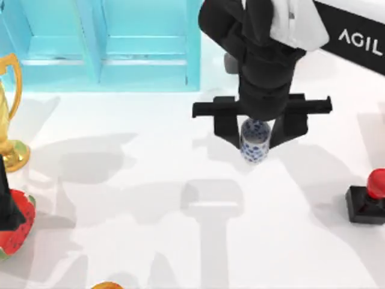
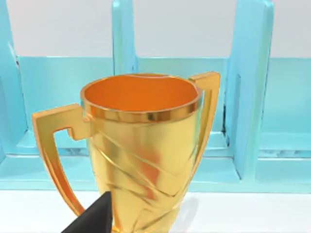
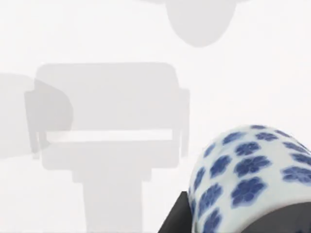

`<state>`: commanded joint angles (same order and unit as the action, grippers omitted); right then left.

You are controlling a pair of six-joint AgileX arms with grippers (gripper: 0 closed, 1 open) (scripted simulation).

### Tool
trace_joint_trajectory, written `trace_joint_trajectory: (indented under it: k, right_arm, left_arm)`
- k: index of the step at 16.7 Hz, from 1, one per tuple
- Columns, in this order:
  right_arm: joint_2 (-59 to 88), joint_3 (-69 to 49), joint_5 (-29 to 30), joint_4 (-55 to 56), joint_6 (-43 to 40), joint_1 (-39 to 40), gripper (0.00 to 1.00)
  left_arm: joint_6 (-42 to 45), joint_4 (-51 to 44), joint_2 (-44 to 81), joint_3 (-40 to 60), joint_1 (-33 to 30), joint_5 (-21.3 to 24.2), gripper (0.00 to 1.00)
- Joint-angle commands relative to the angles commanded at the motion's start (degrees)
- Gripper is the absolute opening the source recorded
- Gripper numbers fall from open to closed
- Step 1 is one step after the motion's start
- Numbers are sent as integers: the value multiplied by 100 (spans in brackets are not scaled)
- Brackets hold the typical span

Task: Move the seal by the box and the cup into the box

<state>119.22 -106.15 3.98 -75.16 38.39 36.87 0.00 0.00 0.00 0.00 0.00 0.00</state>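
I've got the cup (image 1: 254, 142) in my right claw (image 1: 258, 135) mid-worktop (image 1: 150, 235), box (image 1: 108, 45) behind-left, seal (image 1: 368, 197) far right, trophy (image 1: 9, 114) far left.

White table (image 1: 150, 241) (soft grey shadows), evenly lit.

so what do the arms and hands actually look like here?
Right arm: black and white segments, white "AGIL" lettering on a black link. Its hand: matte black, wide crossbar, two blocky black fingers. Left arm's hand: a black tip low in the left wrist view. No cables visible.
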Motion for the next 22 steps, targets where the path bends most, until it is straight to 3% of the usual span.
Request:
trace_joint_trajectory:
  k: [7,12,18,22]
  right_arm:
    - [-1103,1262,-400,323,-2506,-2433,0]
    - [-1730,2119,-510,465,-3916,-3645,0]
    - [-2660,3450,-744,626,-6365,-6094,0]
    - [-3465,4294,-827,888,-7399,-7241,0]
  left_arm:
    - [0,0,0,0,0,0,100]
    - [0,0,0,0,0,0,100]
    - [0,0,0,0,0,0,100]
    - [0,0,0,0,0,0,100]
